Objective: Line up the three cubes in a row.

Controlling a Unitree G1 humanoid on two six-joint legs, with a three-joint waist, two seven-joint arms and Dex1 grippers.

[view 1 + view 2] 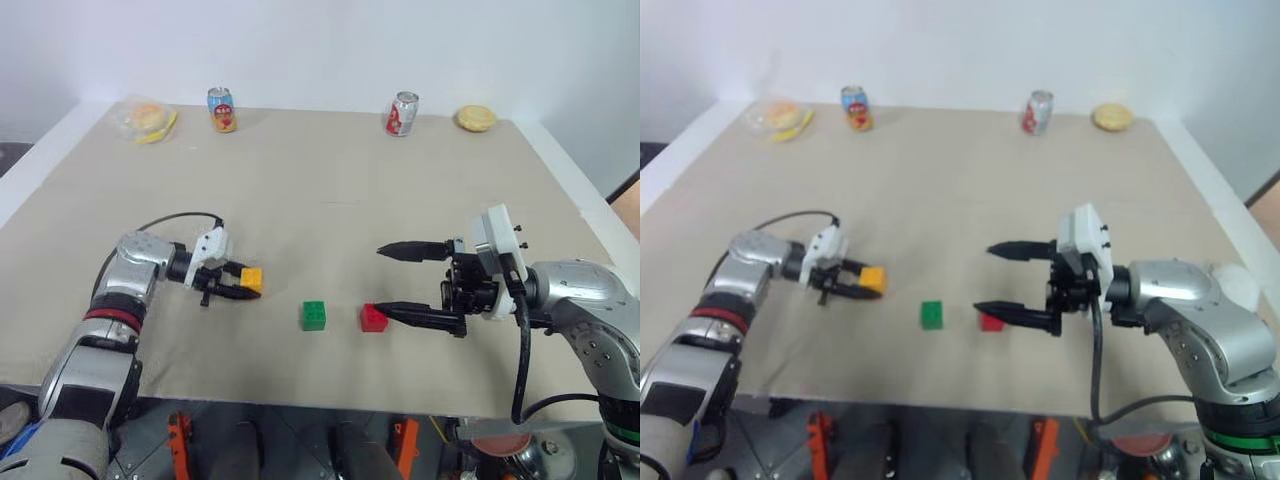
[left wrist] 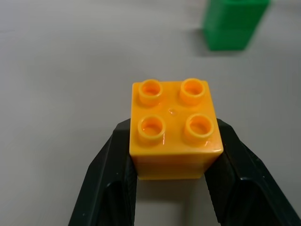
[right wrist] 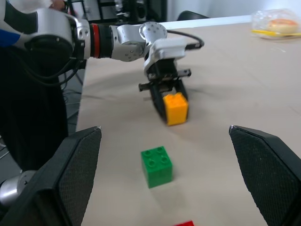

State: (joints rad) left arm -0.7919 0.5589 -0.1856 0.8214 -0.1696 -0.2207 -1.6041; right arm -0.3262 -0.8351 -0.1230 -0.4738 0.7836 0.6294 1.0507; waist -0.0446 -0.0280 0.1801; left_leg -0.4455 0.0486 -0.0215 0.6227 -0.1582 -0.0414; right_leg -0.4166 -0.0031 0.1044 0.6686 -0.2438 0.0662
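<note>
Left eye view: a beige cloth-covered table (image 1: 330,190) carries three studded cubes near its front edge. The left gripper (image 1: 236,283) is clamped on the yellow cube (image 1: 252,279), its two black fingers pressing the cube's opposite sides. In the left wrist view the yellow cube (image 2: 175,127) sits studs-up between the fingers (image 2: 108,188); whether it rests on the cloth or hangs just above it is hard to tell.

The green cube (image 1: 314,315) stands on the cloth to the right of the yellow one, a short way apart and a little nearer the front edge. The red cube (image 1: 373,318) sits just right of the green one, roughly level with it, with a small gap between them.

The right gripper (image 1: 400,282) points toward the left with its fingers spread wide and holds nothing. Its lower finger (image 1: 425,317) has its tip just beside the red cube; contact cannot be made out.

Along the far edge stand a drink can with an orange label (image 1: 221,109), a red drink can (image 1: 402,113), a wrapped bun (image 1: 148,121) at the far left corner, and a bare bun (image 1: 476,118) toward the far right.
</note>
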